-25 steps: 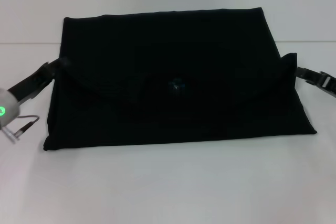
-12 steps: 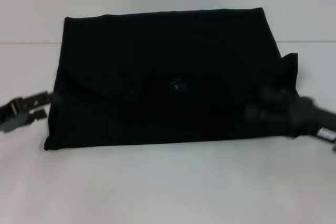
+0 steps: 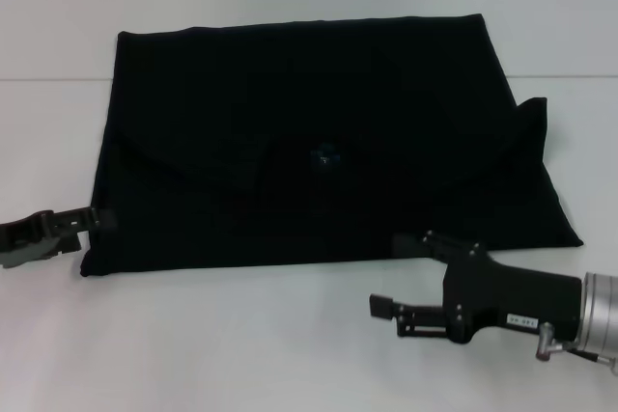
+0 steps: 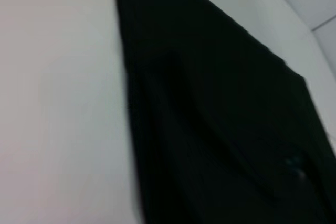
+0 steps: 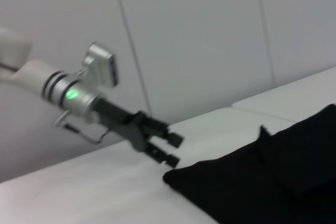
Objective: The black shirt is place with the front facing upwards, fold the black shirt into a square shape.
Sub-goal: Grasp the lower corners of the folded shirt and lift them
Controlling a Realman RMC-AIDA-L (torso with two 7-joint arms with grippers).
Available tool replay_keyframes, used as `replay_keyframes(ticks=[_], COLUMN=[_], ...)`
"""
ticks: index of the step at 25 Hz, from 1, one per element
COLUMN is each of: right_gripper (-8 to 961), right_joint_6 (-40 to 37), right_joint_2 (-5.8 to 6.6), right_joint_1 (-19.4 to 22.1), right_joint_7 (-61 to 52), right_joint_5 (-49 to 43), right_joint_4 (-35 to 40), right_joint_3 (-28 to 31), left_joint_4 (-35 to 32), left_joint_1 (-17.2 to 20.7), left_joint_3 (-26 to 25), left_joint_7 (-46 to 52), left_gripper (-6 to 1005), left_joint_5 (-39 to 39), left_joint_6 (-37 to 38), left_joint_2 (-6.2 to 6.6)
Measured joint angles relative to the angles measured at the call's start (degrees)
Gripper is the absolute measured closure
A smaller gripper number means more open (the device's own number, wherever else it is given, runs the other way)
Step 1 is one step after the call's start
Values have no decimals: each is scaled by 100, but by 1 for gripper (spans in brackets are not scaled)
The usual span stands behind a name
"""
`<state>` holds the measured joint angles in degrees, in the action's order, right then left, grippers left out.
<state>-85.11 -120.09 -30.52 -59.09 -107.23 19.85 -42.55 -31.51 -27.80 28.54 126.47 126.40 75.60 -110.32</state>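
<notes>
While the black shirt (image 3: 319, 156) lies flat on the white table (image 3: 290, 335) as a wide folded rectangle, we judge the job only partly done: its long axis runs side to side across our view, so it is still wider than a square. A small flap of cloth (image 3: 533, 118) sticks out at its right edge, and the blue neck label (image 3: 324, 156) shows near the middle.

Our left gripper (image 3: 97, 222) sits low at the shirt's near-left corner, fingertips just beside the cloth edge. From the right wrist view its fingers (image 5: 170, 149) stand apart with a gap between them, holding nothing, and the shirt's corner (image 5: 173, 178) lies just below and toward the tips. Our right gripper (image 3: 406, 277) hangs at the near edge, right of centre; its fingers (image 3: 386, 306) are spread, one near the hem and the other out over bare table, pinching nothing.

The shirt lies away from us and between both grippers. We judge the left gripper is nearer a corner it can grasp, and the next fold probably has to carry one short side across the long axis toward the other.
</notes>
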Motion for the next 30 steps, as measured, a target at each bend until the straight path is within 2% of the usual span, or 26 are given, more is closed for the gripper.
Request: replay_keyframes(ticks=[8,12,27,30], right_gripper=[9,8,26,32], right_joint_6=[8,48,24,12], right_joint_2=[-14,-15,-14,-11], right_joint_1=[0,-11,1,17], right_joint_7=[209,166,147,135], right_joint_5=[20,48,57,65], right_joint_4=[-170,-216,-280,-281], right_joint_3=[-105,-75,-51,-51], left_joint_4=[44,55,55,40], left_joint_1=[-87,-121,-140,-142], left_joint_3=[175,287,710,765], left_joint_7=[-20,-44,-27,-37], left_gripper=[85,86,233,353], left_joint_5=[99,111,110,124], left_joint_6=[-486,-597,-647,-637], left_joint_2=[-58,-135,-200,-224])
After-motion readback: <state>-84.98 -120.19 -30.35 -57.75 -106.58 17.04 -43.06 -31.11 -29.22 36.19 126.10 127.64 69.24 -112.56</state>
